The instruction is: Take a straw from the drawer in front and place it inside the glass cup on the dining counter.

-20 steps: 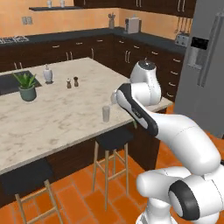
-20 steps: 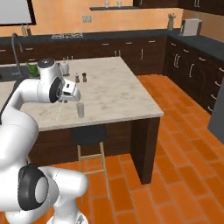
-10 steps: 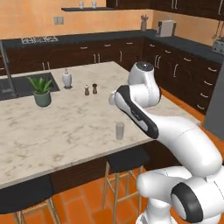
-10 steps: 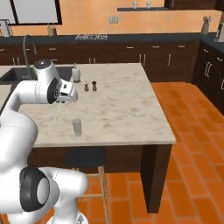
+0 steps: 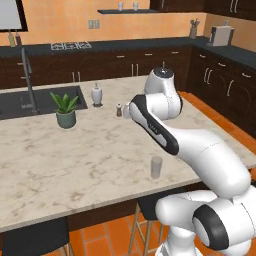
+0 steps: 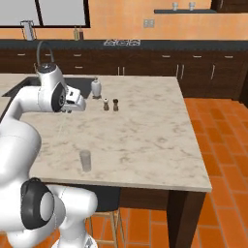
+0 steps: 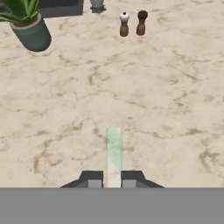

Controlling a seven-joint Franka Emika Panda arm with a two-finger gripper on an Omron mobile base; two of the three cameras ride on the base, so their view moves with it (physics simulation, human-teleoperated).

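Note:
My gripper [image 7: 113,180] is shut on the straw [image 7: 113,153], a thin pale stick that points away from the fingertips over the beige marbled dining counter [image 7: 166,109]. In the right base view the gripper [image 6: 68,110] hovers above the counter's left part. The glass cup [image 6: 85,160] stands near the counter's front edge, nearer to me and slightly right of the gripper, apart from it. From the left base view the glass cup [image 5: 156,167] stands upright beside my forearm. The drawer is out of view.
A potted plant [image 5: 65,111], a white bottle [image 5: 96,94] and two small shakers [image 6: 110,104] stand on the far part of the counter [image 5: 75,165]. A sink [image 5: 30,102] with a tap lies at the left. Stools stand under the front edge.
The whole picture has shifted as the base drove, so the counter now lies closer and more square in front. The gripper has stayed shut on the straw.

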